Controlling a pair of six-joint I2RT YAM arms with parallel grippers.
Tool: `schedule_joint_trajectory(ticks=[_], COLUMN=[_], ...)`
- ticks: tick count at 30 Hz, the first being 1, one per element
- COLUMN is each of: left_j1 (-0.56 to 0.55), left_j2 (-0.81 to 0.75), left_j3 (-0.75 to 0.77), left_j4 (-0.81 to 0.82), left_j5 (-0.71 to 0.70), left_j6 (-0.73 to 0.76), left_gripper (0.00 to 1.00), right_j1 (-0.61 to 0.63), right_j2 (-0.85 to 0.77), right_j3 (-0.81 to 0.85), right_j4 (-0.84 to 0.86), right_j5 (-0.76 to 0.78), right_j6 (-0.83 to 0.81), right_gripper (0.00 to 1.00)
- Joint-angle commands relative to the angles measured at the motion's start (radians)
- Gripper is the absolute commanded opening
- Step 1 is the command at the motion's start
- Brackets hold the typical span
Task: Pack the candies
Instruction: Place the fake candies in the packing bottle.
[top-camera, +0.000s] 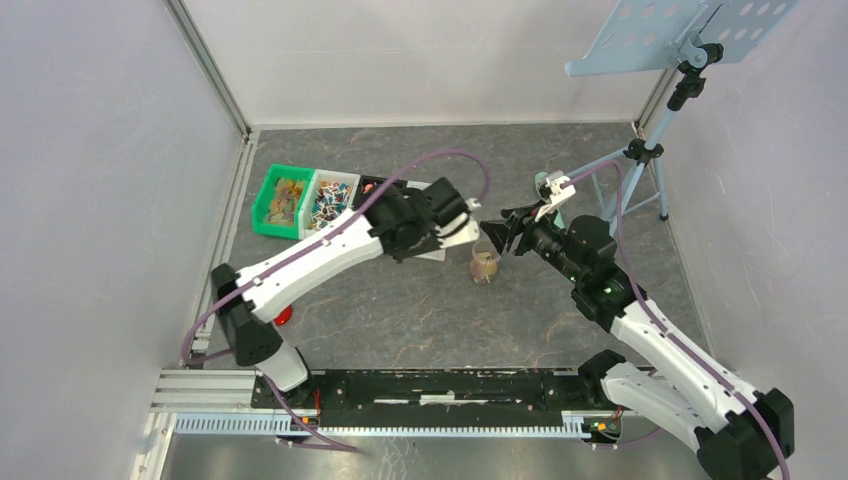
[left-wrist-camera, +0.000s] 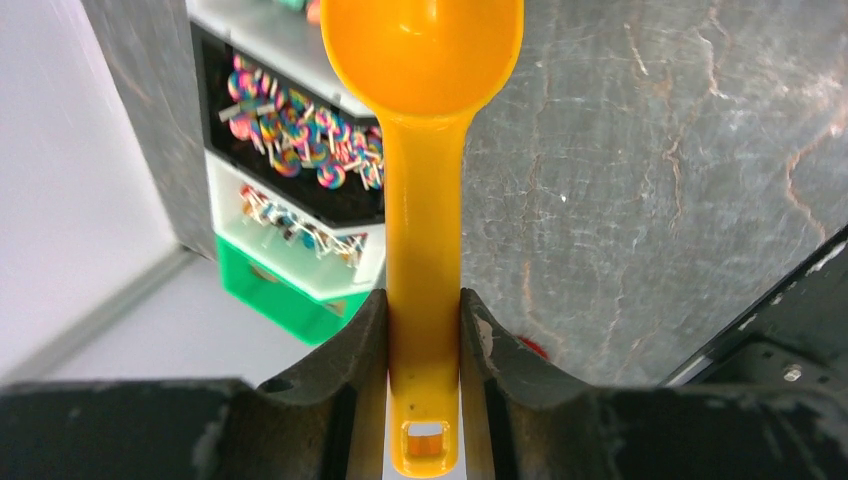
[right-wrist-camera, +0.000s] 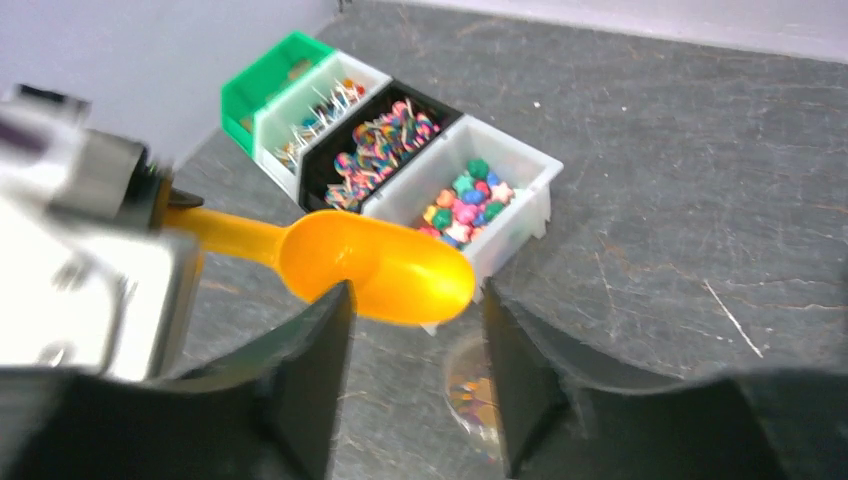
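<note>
Top external view, left to right: candies (top-camera: 330, 198) fill a row of bins (top-camera: 262, 205) running from far left to under the left arm. Left claw (left-wrist-camera: 425, 320) is clamped on the scoop (left-wrist-camera: 425, 200), its handle running straight out from the jaws and its bowl empty near the cup (top-camera: 485, 266). Right claw (right-wrist-camera: 415, 300) stands apart, gripping nothing, with the cup just below. The bins lie left of the bowl, so I'd judge the left arm nearer for a refill.
</note>
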Motion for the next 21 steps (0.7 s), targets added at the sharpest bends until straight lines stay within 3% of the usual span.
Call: schedule_joint_trajectory(ticks=[1,4,10,13,17,21], left_j1=[0.055,0.056,0.085,0.142,0.274,0.401], left_j2=[-0.158,-0.261,-0.430,-0.482,-0.564,-0.643], left_j3=[-0.073,-0.148,-0.267,-0.299,-0.380,-0.503], left_j4=[0.124,0.206,0.386,0.406,0.406,0.471], left_j5=[-0.035,-0.011,-0.021,-0.087,-0.264,-0.130], left_j6=[-0.199,-0.224,-0.413,-0.542,-0.882,-0.997], left_gripper=[0.02,0.02,0.08,0.05,0.02,0.02], right_j1=[-0.002,-0.002,-0.002,-0.002,-0.002,-0.002], right_j2=[-0.072,-0.129,-0.152,-0.147,-0.152,-0.151], right_j3=[0.032,0.024,0.039,0.047,0.046,0.058], right_j4=[-0.085,-0.122,-0.210,-0.262,-0.292,-0.333], right_j5=[0.049,0.096,0.124,0.142,0.162,0.161], right_j6=[-0.024,-0.059,-0.093,-0.099,-0.118,-0.133], right_gripper=[0.75,0.98,0.98,0.98,0.98,0.98])
